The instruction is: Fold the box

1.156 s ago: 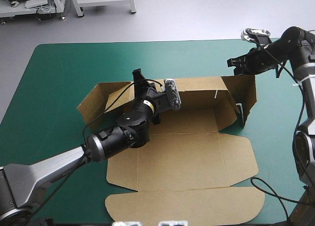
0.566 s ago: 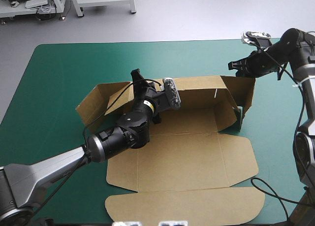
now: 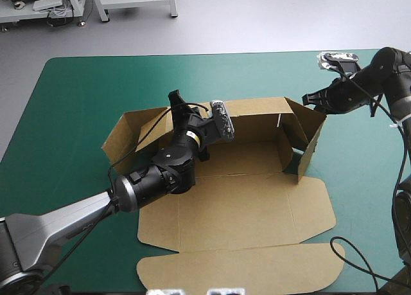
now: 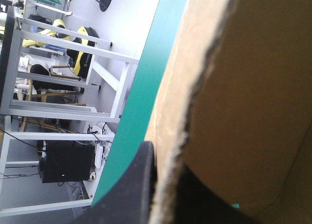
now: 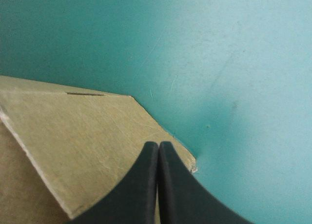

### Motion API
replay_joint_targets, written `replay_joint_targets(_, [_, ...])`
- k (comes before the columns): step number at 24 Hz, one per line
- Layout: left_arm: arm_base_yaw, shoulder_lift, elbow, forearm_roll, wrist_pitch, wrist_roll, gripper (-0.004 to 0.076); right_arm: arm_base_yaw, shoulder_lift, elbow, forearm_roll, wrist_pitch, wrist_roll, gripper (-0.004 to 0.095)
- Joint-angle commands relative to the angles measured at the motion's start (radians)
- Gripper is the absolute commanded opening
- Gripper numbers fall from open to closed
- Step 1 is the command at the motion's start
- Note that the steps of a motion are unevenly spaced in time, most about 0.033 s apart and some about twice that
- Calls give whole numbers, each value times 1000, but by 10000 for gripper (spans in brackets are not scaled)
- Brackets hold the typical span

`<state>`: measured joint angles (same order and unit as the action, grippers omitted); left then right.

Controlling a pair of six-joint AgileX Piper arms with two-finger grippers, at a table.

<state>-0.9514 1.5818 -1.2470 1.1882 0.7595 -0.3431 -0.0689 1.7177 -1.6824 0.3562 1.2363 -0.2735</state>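
The brown box [image 3: 244, 205] lies on the teal-green cover with its back wall [image 3: 257, 112] raised and its lid flat toward the near edge. My left gripper [image 3: 174, 101] reaches over the back wall's top edge. In the left wrist view it [image 4: 163, 155] is shut on the box, the board edge [image 4: 195, 97] running between its fingers. My right gripper [image 3: 311, 100] is at the top corner of the right end flap [image 3: 308, 137], which stands upright and angled inward. In the right wrist view its fingers [image 5: 146, 185] are shut in a pointed arch against the flap [image 5: 83, 146].
The left end flap [image 3: 122, 137] stands raised and splayed outward. The flat lid [image 3: 244, 269] reaches close to the table's near edge. Bare teal-green cover [image 3: 83, 96] lies to the far left and beyond the back wall.
My right gripper has shifted toward the near side and pushed the right end flap inward, so it now angles across the box's end. The left arm has barely moved.
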Motion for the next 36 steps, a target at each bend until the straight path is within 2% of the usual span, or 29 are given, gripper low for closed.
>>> replay_joint_targets(1, [-3,-41,-28,45,-10,-32,-9,1,-72,12,18,12,-32,-18])
replay_joint_targets(5, [-3,-41,-28,45,-24,-32,-9,1,-75,45,48,8,-53,-18])
replay_joint_targets(8, [-3,-40,-28,37,-24,-12,-9,1,-82,99,112,-37,-85,-18])
replay_joint_targets(15, [-3,3,-28,-58,-21,172,-9,-1,-201,344,188,-253,-163,-18])
replay_joint_targets(18, [-3,45,-28,-58,-19,182,-9,-22,-246,459,308,-323,-274,-18])
replay_joint_targets(21, [-3,78,-28,-58,-12,182,-9,-30,-262,550,485,-391,-447,-18])
replay_joint_targets(24, [-3,82,-28,-65,-12,182,-9,-30,-262,601,571,-440,-595,-17])
replay_joint_targets(28, [-3,82,-28,-57,-4,182,-9,-28,-268,610,561,-442,-707,-16])
replay_joint_targets(30, [-3,82,-28,-44,-4,182,-9,-28,-276,610,541,-438,-718,-6])
replay_joint_targets(32, [-3,82,-28,-39,-4,182,-9,-28,-290,608,470,-431,-729,54])
replay_joint_targets(33, [-3,82,-28,-39,-6,182,-9,-28,-299,604,398,-416,-732,131])
replay_joint_targets(36, [-3,82,-28,-39,-13,182,-9,-28,-303,604,348,-390,-732,266])
